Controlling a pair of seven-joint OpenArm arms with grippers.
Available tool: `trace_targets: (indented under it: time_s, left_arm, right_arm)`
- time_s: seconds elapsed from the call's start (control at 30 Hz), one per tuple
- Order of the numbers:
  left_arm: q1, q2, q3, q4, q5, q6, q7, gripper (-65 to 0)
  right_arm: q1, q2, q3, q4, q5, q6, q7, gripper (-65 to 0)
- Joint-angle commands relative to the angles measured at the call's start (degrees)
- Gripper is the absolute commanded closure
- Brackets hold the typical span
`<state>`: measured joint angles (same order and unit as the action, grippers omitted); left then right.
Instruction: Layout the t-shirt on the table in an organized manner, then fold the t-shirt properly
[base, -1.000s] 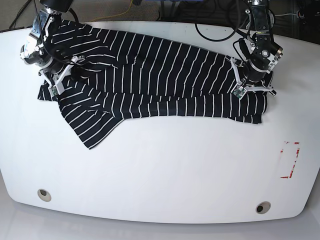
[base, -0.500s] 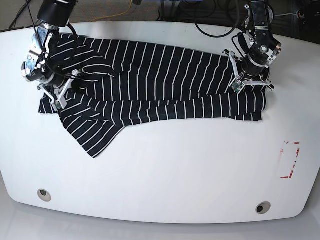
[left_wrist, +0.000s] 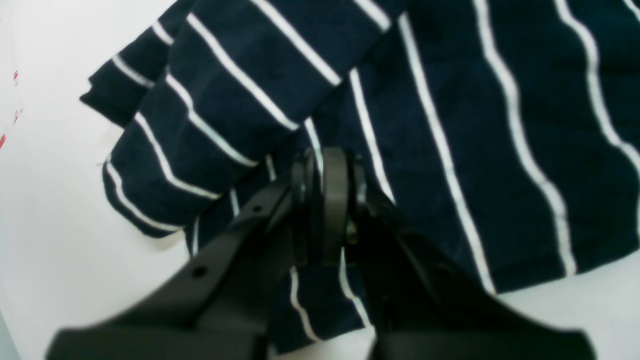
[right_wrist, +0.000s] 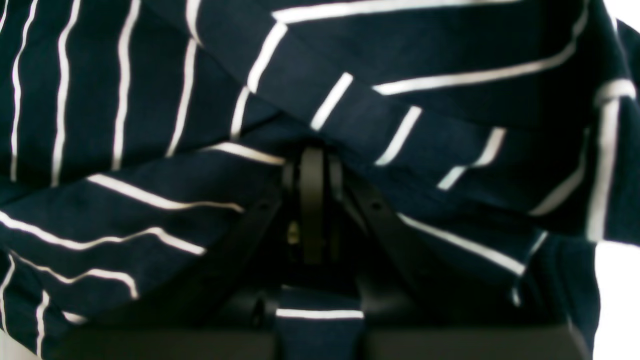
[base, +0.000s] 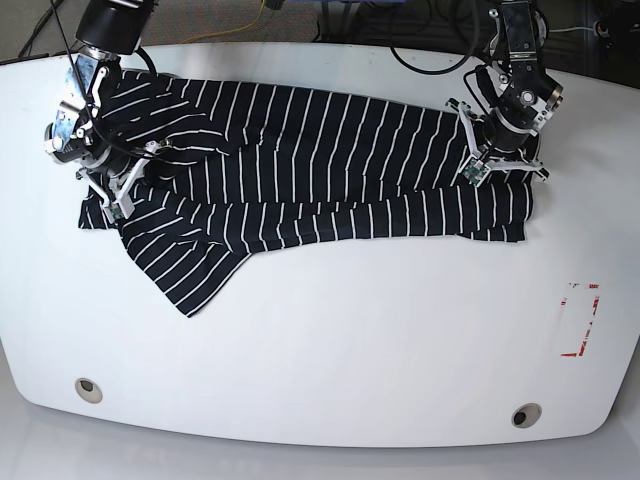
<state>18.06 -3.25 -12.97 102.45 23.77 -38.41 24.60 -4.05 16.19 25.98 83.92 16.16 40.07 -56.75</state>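
Base view high above table (base: 330, 340), wrist views close, all sharing t-shirt (base: 300, 170).

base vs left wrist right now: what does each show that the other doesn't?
Only base: the whole t-shirt stretched across the far side of the table, the right gripper at its other end, both grommets, and the full red-marked rectangle.

Only left wrist: the left gripper up close, shut on a fold of fabric, and a layered hem corner.

Both: striped shirt, white tabletop, left gripper.

T-shirt (base: 300, 170) on white table (base: 350, 340).
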Motion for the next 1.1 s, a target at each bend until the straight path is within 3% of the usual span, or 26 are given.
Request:
trace_targets:
  time_s: [0.0, 0.53, 1.07]
  left_arm:
    - [-0.3, -0.1, -1.2, 2.3, -0.8, 0.3, -0.7, -2.5]
    - [-8.9, 0.8, -3.2, -2.7, -0.6, 0.5, -0.7, -2.5]
    - [-6.3, -0.1, -3.9, -10.1, -0.8, 0.5, -0.8, -2.5]
  right_arm:
    - [-1.0, 0.0, -0.4, -0.8, -3.1, -0.1, -4.6, -0.8]
    - [-1.3, -0.3, -0.2, -0.5, -3.1, -0.1, -4.6, -0.8]
    - [-1.3, -0.1, 0.1, -0.4, -3.1, -0.1, -4.6, -0.8]
